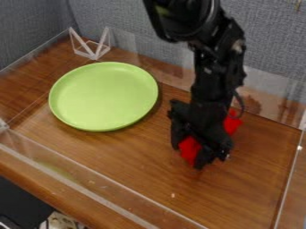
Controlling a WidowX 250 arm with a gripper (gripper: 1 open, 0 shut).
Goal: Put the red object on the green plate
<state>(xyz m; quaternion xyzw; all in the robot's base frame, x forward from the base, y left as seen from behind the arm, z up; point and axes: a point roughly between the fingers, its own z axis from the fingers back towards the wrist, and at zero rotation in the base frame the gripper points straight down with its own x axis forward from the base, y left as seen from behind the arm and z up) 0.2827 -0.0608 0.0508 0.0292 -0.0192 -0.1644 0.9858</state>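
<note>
Showing red block point(189, 148) beyond green plate's edge point(104, 97)

In your camera view, the plate point(104, 96) lies on the tabletop point(131, 161), left of the block point(189, 150) and farther back. The block lies on the right part of the tabletop, apart from the plate, with the gripper point(201, 148) over it, hiding its middle from you. Behind the plate, near the far left corner, you have the small wire frame point(89, 45). The partition panels point(263, 40) stand behind the tabletop, meeting above and left of that frame. A low barrier point(89, 190) runs along the tabletop's near left side.
</note>
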